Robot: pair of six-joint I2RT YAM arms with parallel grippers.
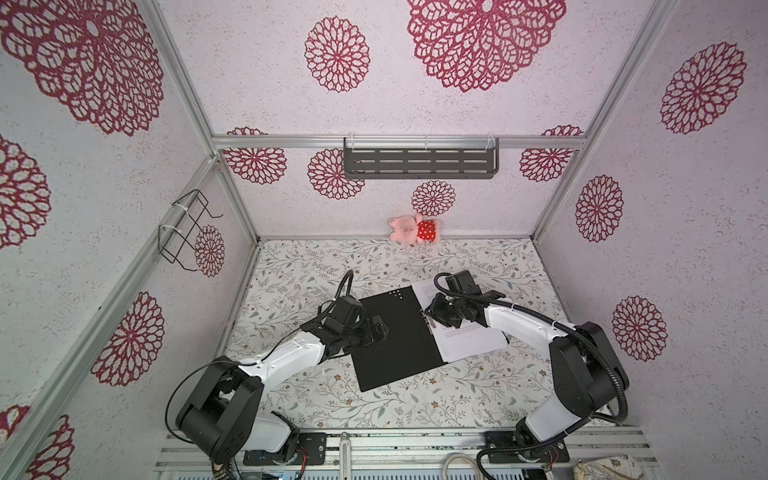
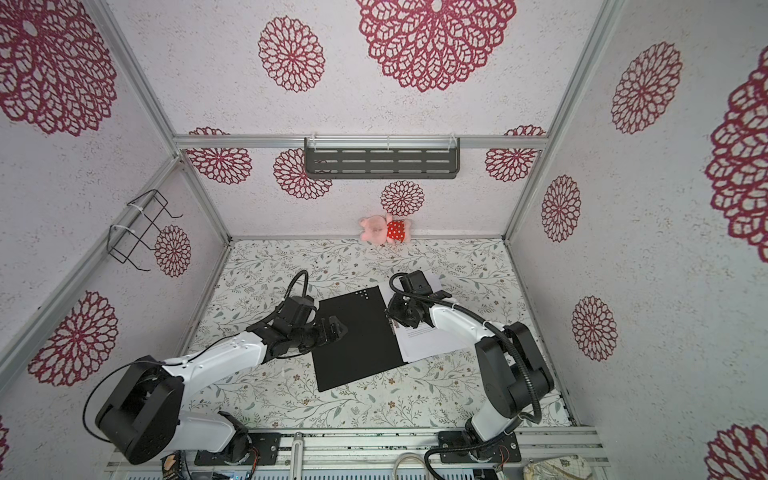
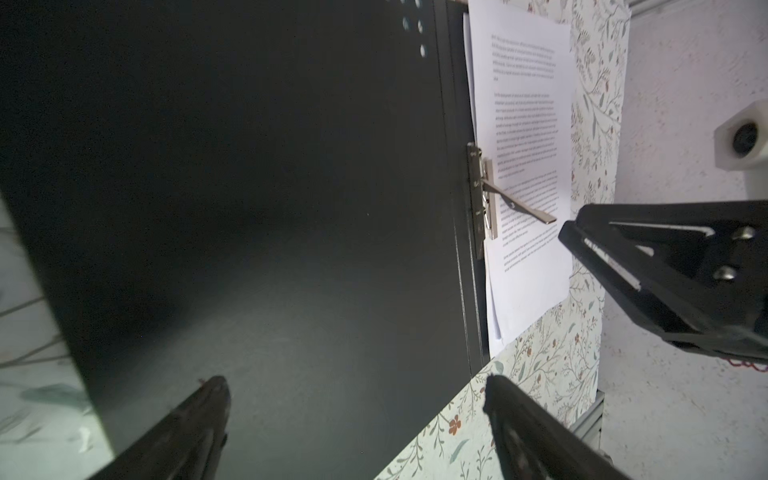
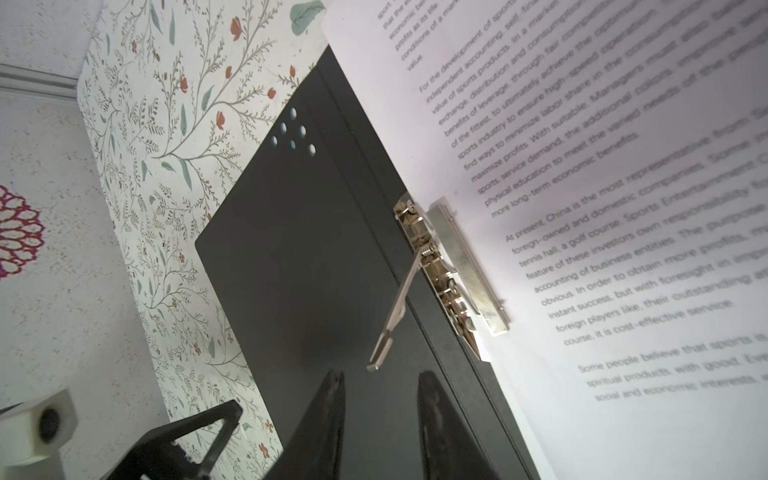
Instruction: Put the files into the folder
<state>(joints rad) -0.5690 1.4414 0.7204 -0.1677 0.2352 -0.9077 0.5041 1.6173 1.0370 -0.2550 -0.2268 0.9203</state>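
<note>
The folder lies open on the floral table, black inside up. The files, white sheets of black text, lie on its right half with their edge under the metal spine clip. The clip's lever stands raised. My right gripper hovers at the spine with its jaws a narrow gap apart. The lever's tip is just beyond the fingertips and nothing is held. My left gripper is wide open over the left cover, holding nothing.
A pink plush toy lies against the back wall. A dark slotted shelf hangs above it, and a wire rack on the left wall. Walls enclose the table on three sides.
</note>
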